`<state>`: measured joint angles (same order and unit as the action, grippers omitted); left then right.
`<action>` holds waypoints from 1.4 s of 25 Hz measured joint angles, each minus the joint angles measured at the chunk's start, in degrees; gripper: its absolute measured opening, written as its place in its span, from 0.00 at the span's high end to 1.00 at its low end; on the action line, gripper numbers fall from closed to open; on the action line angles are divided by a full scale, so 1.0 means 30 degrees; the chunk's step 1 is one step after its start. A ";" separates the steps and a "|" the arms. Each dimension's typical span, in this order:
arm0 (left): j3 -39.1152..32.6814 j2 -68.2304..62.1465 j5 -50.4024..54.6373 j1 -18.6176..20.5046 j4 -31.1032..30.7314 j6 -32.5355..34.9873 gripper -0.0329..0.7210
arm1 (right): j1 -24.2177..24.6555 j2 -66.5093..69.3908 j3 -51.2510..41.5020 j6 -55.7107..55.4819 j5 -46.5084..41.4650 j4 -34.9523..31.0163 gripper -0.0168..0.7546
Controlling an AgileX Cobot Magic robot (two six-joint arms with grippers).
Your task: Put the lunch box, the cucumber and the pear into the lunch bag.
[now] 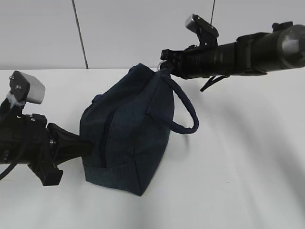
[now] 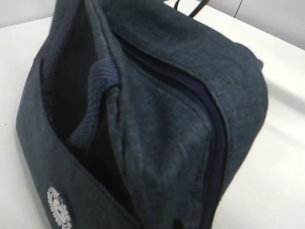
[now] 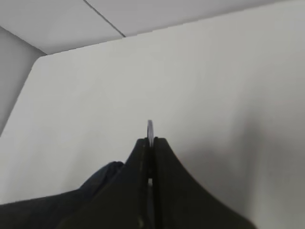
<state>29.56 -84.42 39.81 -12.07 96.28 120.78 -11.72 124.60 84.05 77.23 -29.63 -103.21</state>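
The dark navy lunch bag (image 1: 128, 129) stands on the white table, its zipper (image 1: 104, 138) running down the near end. My right gripper (image 1: 166, 61) is at the bag's top far corner, shut on the silver ring pull (image 3: 150, 128), whose edge sticks out above the closed fingers (image 3: 143, 157). My left arm (image 1: 62, 143) reaches the bag's lower left end, where the fingertips show in front of the bag. In the left wrist view the bag (image 2: 167, 119) fills the frame, with the zipper (image 2: 212, 114) and a folded handle (image 2: 95, 105). The lunch box, cucumber and pear are out of view.
A padded handle loop (image 1: 188, 114) hangs from the bag's right side. White table (image 1: 238, 167) spreads to the right and front of the bag. A wall (image 1: 143, 28) rises behind the table's far edge.
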 joint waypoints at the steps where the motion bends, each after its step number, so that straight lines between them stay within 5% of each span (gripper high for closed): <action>1: 0.0000 0.0000 -0.0080 0.0000 0.0081 0.0000 0.97 | 0.0257 0.0459 0.0045 -0.0482 -0.0863 0.0000 0.97; 6: -0.0019 0.0000 -0.0246 0.0000 0.0293 0.0000 0.97 | 0.0898 0.1363 0.0195 -0.1085 -0.3294 0.0576 0.97; 8: -0.0079 0.0000 -0.0246 0.0000 0.0415 -0.0017 0.95 | 0.0990 0.1363 0.0574 -0.1164 -0.3944 0.1283 0.89; 12: -0.0197 0.0334 -0.0585 0.0000 -0.0206 -0.0769 0.70 | 0.1194 0.1213 0.0884 -0.1205 -0.5301 0.2213 0.50; 15: -0.0197 0.1374 -0.1198 0.0000 -0.1661 -0.2345 0.51 | 0.1371 0.0263 0.0920 -0.1213 -0.4979 0.4435 0.41; 21: -0.0197 0.4812 -0.3175 0.0000 -0.7423 -0.8565 0.46 | 0.1400 -0.3266 0.1044 -0.3317 -0.4180 1.2167 0.41; 30: -0.0255 1.0059 -0.4458 0.0000 -1.6253 -2.0821 0.47 | 0.1400 -0.6964 0.0978 -1.7343 -0.7762 2.5939 0.46; 35: -0.0255 1.1986 -0.4067 0.0000 -2.0230 -2.6016 0.48 | 0.1400 -0.9603 -0.1322 -2.1576 -0.9340 2.9632 0.48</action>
<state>28.80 -48.46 27.61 -12.07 35.58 42.73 -7.52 95.80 80.08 12.50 -57.65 -14.31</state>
